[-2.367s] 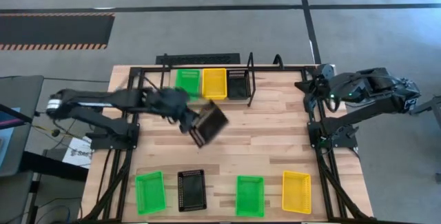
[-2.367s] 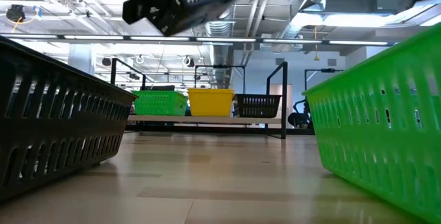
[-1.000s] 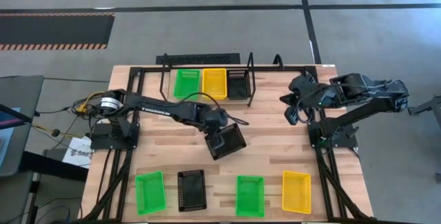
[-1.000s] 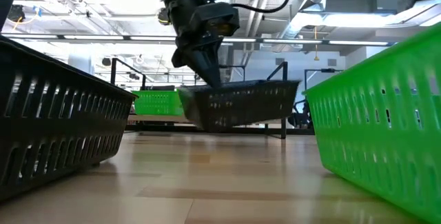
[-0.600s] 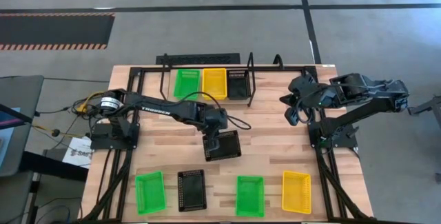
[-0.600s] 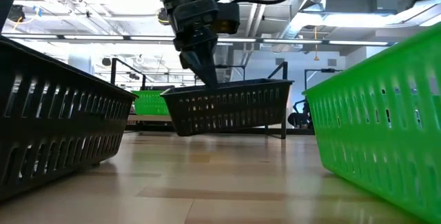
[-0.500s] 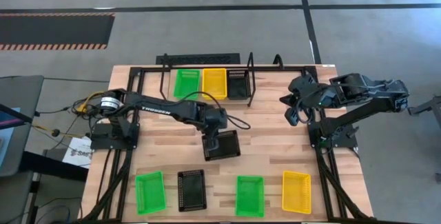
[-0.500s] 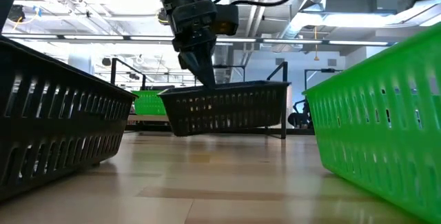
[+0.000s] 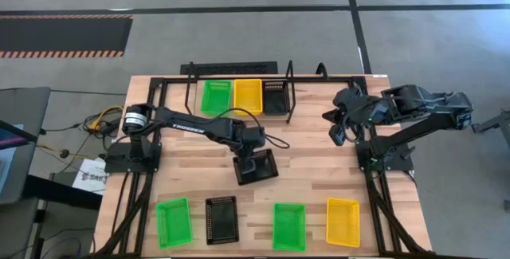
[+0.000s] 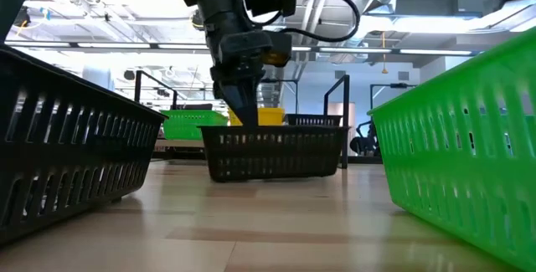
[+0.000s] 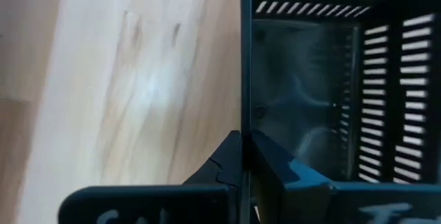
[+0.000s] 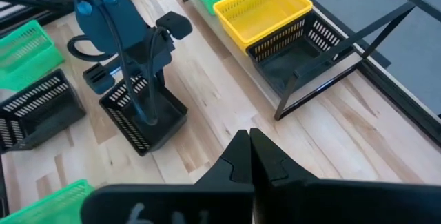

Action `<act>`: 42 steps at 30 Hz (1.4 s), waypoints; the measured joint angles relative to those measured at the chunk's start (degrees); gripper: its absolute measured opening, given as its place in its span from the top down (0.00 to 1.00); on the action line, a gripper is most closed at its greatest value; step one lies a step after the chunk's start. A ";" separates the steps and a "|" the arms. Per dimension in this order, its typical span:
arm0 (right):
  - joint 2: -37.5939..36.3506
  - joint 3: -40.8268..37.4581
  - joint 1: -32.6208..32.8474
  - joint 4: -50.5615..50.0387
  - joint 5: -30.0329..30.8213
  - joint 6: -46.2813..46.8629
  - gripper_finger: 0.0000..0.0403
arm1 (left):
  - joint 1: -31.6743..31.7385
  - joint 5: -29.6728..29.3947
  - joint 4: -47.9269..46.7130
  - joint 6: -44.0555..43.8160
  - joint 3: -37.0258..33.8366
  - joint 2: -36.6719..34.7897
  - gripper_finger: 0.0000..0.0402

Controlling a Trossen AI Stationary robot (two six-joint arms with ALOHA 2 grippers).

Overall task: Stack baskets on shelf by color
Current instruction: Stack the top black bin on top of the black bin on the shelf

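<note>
Left gripper (image 9: pixel 245 166) clamped on one long wall of a black basket (image 9: pixel 256 166), fingers pinched together on the wall, seen edge-on in the left wrist view (image 11: pixel 242 79). Basket standing flat on the table (image 9: pixel 319 143) near its middle, upright, mouth up; in the low view (image 10: pixel 275 152) its bottom appeared to rest on the wood. Long axis lying roughly across the table, a little turned, parallel to the shelf board rather than pointing at it.

Shelf (image 9: pixel 243 111) at the far edge, holding three baskets side by side: green (image 9: pixel 216 96), yellow (image 9: pixel 248 96), black (image 9: pixel 274 97). Black shelf basket lying farther from the held one and a little to the right, with long axis front to back, so probably a quarter turn needed before stacking.

Right gripper (image 9: pixel 336 128) waiting above the right side of the table, fingers closed on nothing (image 12: pixel 249 156). Roughly as near to the shelf's black end as the left gripper, by judgement.

Four more baskets in a row along the near edge.
</note>
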 joint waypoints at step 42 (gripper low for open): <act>5.87 0.09 0.58 15.08 -7.92 -14.80 0.96 | -29.56 -45.75 -49.22 -42.06 37.23 -7.86 0.71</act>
